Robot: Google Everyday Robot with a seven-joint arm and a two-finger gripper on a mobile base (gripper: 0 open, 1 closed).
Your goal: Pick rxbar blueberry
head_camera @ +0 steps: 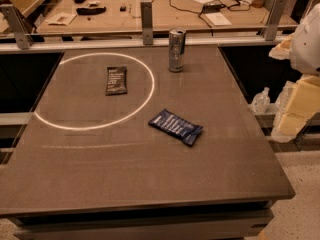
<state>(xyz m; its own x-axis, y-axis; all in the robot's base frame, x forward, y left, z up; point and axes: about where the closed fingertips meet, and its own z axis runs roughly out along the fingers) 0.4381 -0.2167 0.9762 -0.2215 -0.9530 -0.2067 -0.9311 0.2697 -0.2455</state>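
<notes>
The rxbar blueberry (175, 126) is a flat navy-blue wrapped bar with white text. It lies at an angle on the grey table (125, 184), right of centre and just outside a white ring of light. The gripper is partly in view. Its white rounded body and yellowish fingers show at the right edge, well away from the bar and beyond the table's right side. Nothing touches the bar.
A smaller black wrapped bar (116, 80) lies inside the ring. A silver drink can (176, 50) stands upright near the table's far edge. A railing with metal posts (146, 16) runs behind the table. A small clear bottle (260, 102) sits off the right side.
</notes>
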